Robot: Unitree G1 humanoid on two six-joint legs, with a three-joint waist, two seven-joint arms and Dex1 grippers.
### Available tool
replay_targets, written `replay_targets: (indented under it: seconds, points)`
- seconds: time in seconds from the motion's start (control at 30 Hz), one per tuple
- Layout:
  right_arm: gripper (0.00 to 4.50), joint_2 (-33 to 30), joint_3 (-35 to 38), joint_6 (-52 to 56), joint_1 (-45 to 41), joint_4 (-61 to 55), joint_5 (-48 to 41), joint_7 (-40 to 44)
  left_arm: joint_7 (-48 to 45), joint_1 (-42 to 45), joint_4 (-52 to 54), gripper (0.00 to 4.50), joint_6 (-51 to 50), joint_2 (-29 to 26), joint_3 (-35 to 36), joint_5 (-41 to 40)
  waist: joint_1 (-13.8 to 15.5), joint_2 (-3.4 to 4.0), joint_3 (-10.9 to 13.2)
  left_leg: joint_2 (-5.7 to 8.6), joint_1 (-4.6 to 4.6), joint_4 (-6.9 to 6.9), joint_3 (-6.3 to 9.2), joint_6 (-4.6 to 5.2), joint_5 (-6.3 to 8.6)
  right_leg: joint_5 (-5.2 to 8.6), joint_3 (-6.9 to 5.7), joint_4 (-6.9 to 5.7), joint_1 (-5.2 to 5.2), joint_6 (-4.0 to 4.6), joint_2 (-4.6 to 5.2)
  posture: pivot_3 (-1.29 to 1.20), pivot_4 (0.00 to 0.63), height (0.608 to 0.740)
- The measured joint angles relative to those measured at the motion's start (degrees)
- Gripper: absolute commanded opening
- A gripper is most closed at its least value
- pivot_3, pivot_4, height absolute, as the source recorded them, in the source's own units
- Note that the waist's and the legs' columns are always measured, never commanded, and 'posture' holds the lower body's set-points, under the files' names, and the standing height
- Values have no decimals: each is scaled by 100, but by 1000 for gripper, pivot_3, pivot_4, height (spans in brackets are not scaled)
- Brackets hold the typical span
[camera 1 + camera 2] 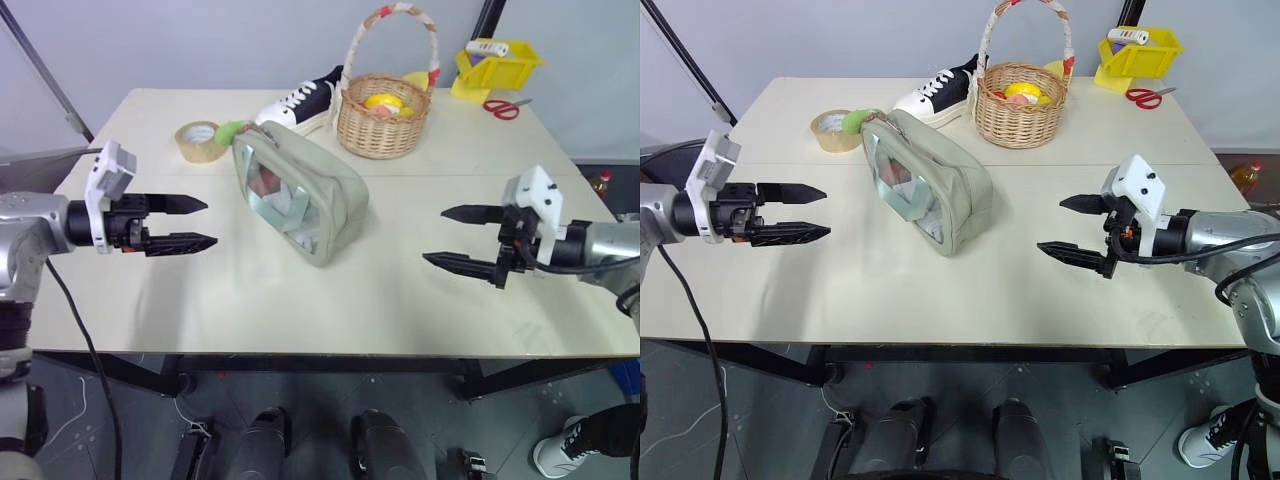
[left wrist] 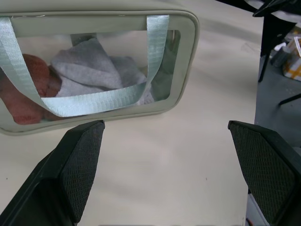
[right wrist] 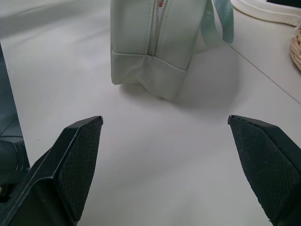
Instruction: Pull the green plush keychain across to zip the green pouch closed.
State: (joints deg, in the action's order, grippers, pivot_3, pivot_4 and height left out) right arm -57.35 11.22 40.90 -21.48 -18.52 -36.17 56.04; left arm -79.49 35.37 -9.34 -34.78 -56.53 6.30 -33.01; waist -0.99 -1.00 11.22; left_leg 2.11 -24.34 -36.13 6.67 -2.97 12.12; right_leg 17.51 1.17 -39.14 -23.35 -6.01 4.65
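Between the two end effectors, on the desk [image 1: 420, 290], lay the green pouch [image 1: 300, 195], well apart from both. Left end effector [image 1: 182, 222] and right end effector [image 1: 462, 238] both stood wide open, holding nothing. Pouch's long axis ran diagonally, from the near end facing the right end effector to the far end beyond the left one, window side toward the left. Green plush keychain [image 1: 230, 130] sat at that far end, near the tape roll [image 1: 197, 139]. Risk: pulling the keychain unbraced would likely drag the soft pouch instead of running the zip.
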Motion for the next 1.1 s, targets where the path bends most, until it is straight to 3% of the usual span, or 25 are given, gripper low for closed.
replay_targets:
  seconds: [0.47,0.6,0.67,0.77,0.93,1.1]
  points:
    - [4437,171,-347,447,-695,16,45,-534,-20,-31,63,4500,-69,84,181,-199,-3,0,0,0,-1,-1,0,0,0,0,1,0,-1,0,0,0,150,695]
    - [4437,257,-630,674,-1287,62,133,-700,0,76,16,4500,-84,146,410,-317,-19,1,0,-1,0,-1,0,0,0,0,1,-1,-3,0,-1,0,150,695]
    - [4437,413,-889,1032,-1986,195,165,-857,23,212,-48,4500,-172,187,535,-488,-46,3,2,-1,-2,-1,-1,-1,-1,-1,5,-6,-9,1,-1,0,150,695]
    - [4437,849,-1342,1753,-3128,538,172,-1082,52,326,-109,4500,-386,212,728,-719,-108,3,2,-3,-1,1,2,-1,-1,-1,2,-9,-9,1,-3,0,150,695]
    - [4437,2105,-2029,2835,-4843,1853,318,-1462,27,436,-117,4500,-741,318,881,-1151,-177,3,2,-2,-4,11,1,-3,-2,-1,6,-21,-24,1,-5,0,150,695]
    - [4437,3345,-2437,2719,-6175,4029,975,-1785,-41,263,-131,4500,-688,267,929,-1139,-210,3,2,4,-16,15,-4,-8,-5,-1,12,-39,-52,1,-8,0,150,695]
